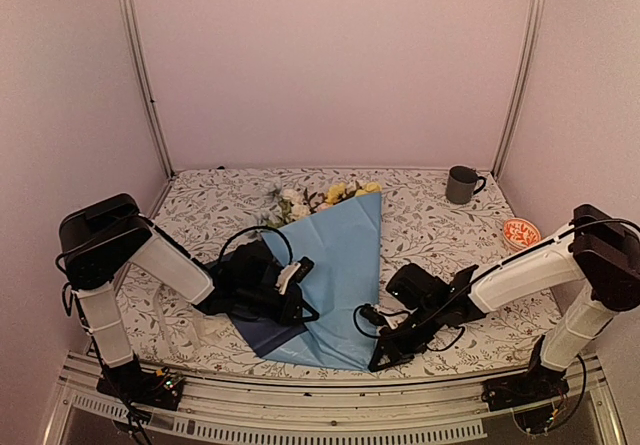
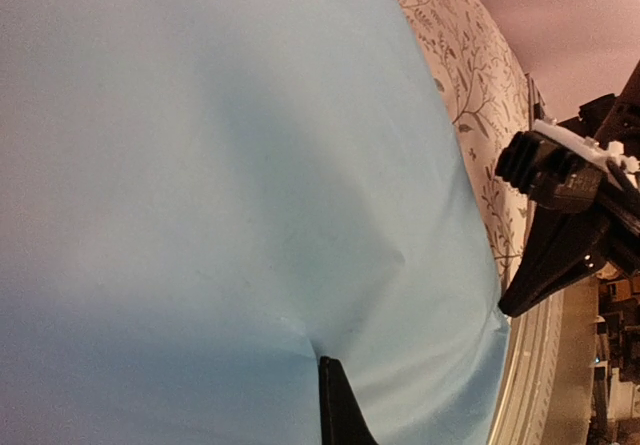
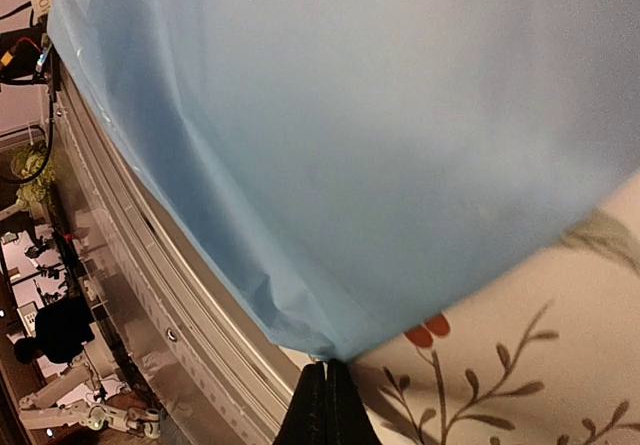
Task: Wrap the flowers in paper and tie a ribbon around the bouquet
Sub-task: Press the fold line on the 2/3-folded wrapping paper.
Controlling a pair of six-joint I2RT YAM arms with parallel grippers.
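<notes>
The top camera looks down from high behind the near edge across the floral-patterned white cloth surface point(image 1: 430, 225). Both wrist cameras sit very near the thin light blue paper sheet point(image 2: 200, 165), which all three views share.

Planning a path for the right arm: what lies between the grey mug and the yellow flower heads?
Only bare floral-patterned tablecloth lies between the grey mug and the yellow flower heads, seen in the top view.
</notes>
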